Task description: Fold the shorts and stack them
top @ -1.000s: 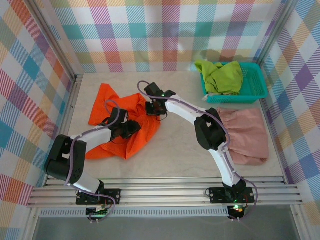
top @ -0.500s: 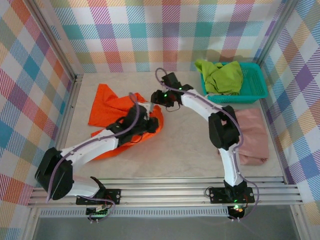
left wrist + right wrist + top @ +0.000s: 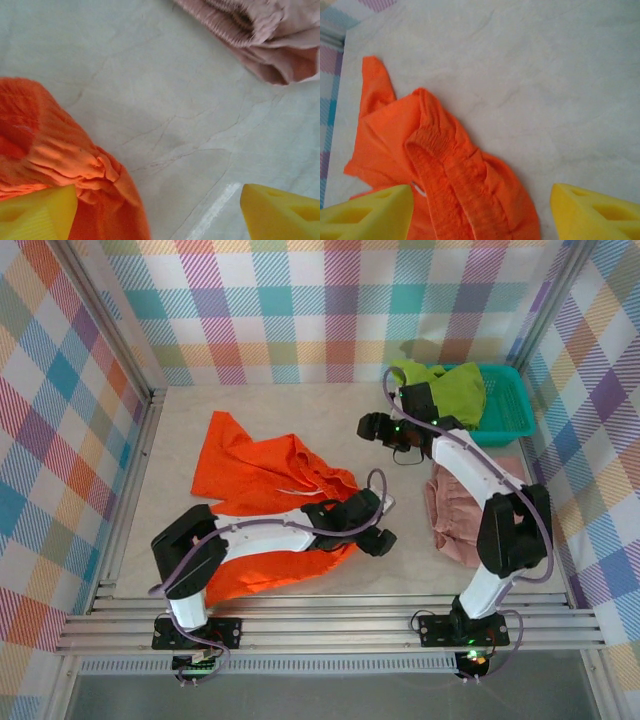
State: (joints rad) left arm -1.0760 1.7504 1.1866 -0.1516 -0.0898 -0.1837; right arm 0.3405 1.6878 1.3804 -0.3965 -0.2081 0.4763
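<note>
One worktop (image 3: pixel 300 400) carries everything. Three shorts are here, one of each colour, and none is stacked on another.

The orange shorts (image 3: pixel 270 490) are the largest spread. They lie loose and creased across the left-centre of the worktop, with the gathered waistband running through the middle in the right wrist view (image 3: pixel 455 170).

The pink shorts (image 3: pixel 455 515) lie bunched on the right side, just in front of the basket, with the right arm crossing over them. Their gathered waistband shows at the top of the left wrist view (image 3: pixel 260 40).

One teal mesh basket (image 3: pixel 515 400) stands in the far right corner. The green shorts (image 3: pixel 450 390) are crumpled in its left half, and part of them hangs over the left rim. Its right half is bare mesh.

Two tools are in view. The left tool (image 3: pixel 380 523) is released, jaws spread wide with nothing between them. It sits at the right edge of the orange shorts, between them and the pink ones. One finger is over orange cloth (image 3: pixel 50 150) and the other over bare worktop.

The right tool (image 3: pixel 372 427) is just left of the basket, also released and grasping nothing, and well apart from the orange shorts.
</note>
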